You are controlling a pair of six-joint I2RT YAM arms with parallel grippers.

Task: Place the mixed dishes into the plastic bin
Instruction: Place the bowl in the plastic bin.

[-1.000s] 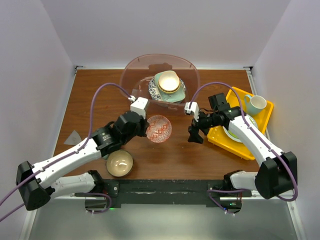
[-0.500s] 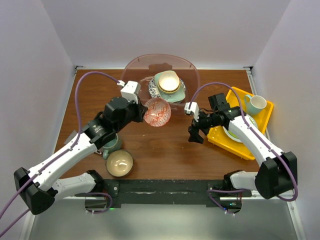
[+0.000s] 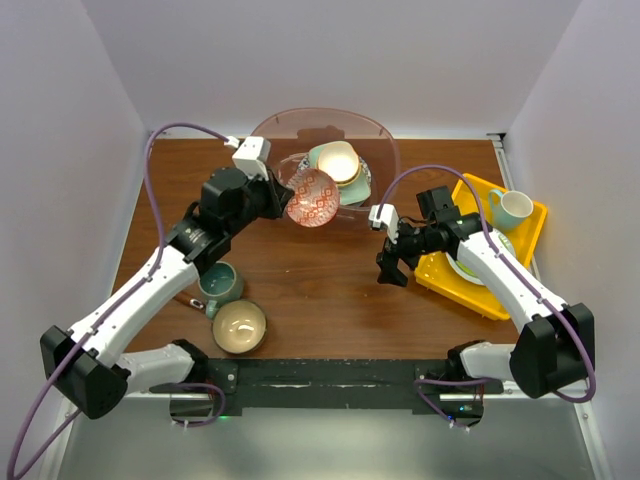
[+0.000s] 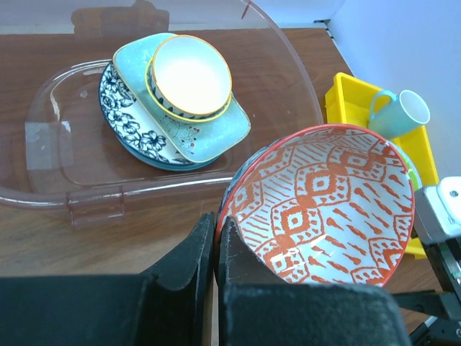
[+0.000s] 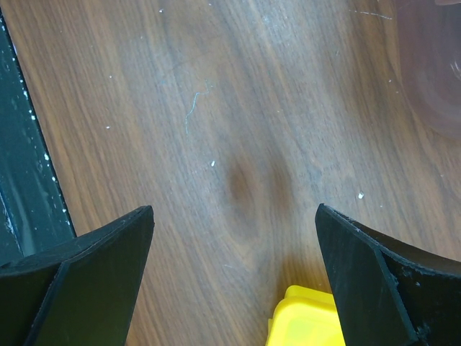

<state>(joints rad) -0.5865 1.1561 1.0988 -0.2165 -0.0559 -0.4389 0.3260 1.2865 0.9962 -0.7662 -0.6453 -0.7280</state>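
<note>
My left gripper (image 4: 215, 229) is shut on the rim of a red-patterned bowl (image 4: 324, 202), held tilted in the air at the near rim of the plastic bin (image 3: 385, 150). Seen from above, the bowl (image 3: 311, 196) hangs over the bin's front edge. Inside the bin (image 4: 43, 122) lie a blue-patterned plate (image 4: 126, 115), a mint square dish (image 4: 223, 133) and a small cream bowl (image 4: 189, 78), stacked. On the table stand a teal mug (image 3: 220, 284) and a tan bowl (image 3: 239, 326). My right gripper (image 3: 392, 265) is open over bare wood, left of the yellow tray.
A yellow tray (image 3: 520, 255) at the right holds a pale mug (image 3: 512, 206) and a lime-green plate (image 3: 470, 268). The tray's corner (image 5: 306, 317) shows between my right fingers. White walls close in both sides. A grey patch (image 3: 148, 273) lies at the left.
My left arm has carried the red-patterned bowl up and away from the table's middle to the bin's near rim, uncovering the teal mug. The right arm has stayed put.
</note>
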